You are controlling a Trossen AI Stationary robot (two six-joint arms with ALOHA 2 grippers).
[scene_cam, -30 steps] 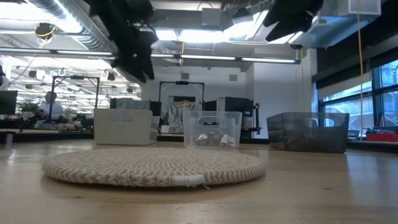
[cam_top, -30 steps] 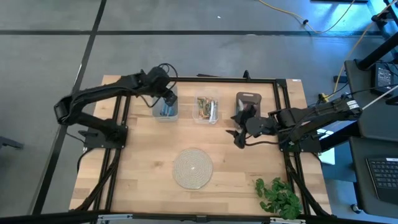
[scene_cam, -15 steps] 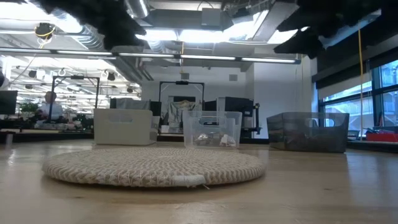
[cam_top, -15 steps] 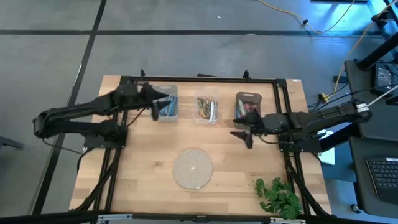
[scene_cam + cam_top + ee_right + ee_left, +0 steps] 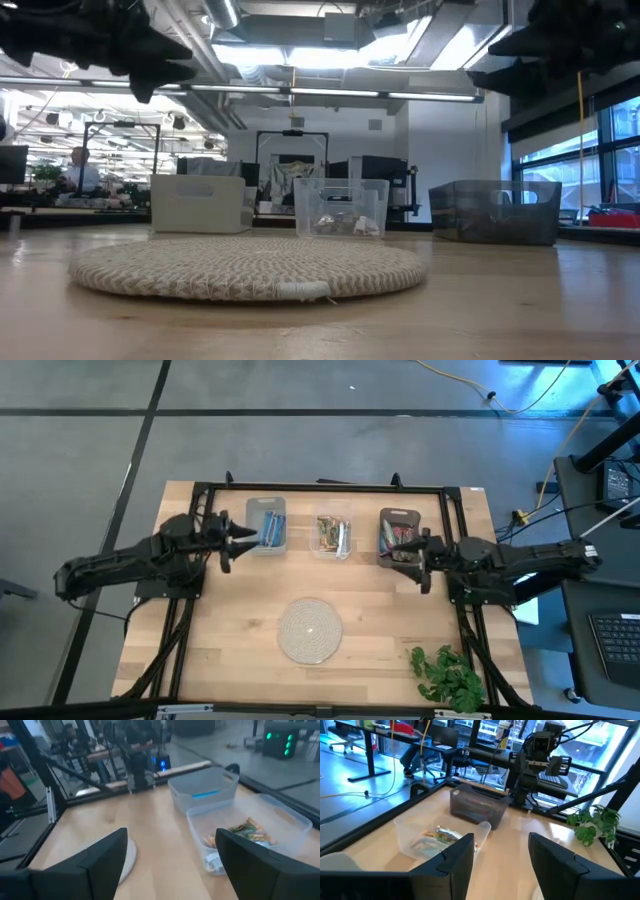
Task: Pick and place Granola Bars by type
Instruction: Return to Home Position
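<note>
Granola bars lie in three bins along the far edge. Blue bars point(image 5: 268, 526) fill the left clear bin point(image 5: 252, 546). Tan-green bars point(image 5: 333, 532) lie in the middle clear bin point(image 5: 322, 552), also seen as bars point(image 5: 441, 835) in the left wrist view and bars point(image 5: 246, 831) in the right wrist view. Reddish bars point(image 5: 398, 539) sit in the dark bin point(image 5: 399, 514). My left gripper point(image 5: 229, 541) hovers open just left of the blue bin, pointing right. My right gripper point(image 5: 421, 557) hovers open at the dark bin's right near corner, pointing left. Both grippers are empty.
A round woven mat point(image 5: 310, 629) lies at the table's middle near side, and a leafy plant sprig point(image 5: 449, 676) sits at the near right corner. A black frame point(image 5: 320, 488) runs around the table. Bare wood lies between the mat and the bins.
My left gripper has come up from above the blue bin, tipped from pointing down to level, and drawn back toward the table's left. My right gripper has drawn back toward the right edge and slightly toward the far edge, uncovering the dark bin.
</note>
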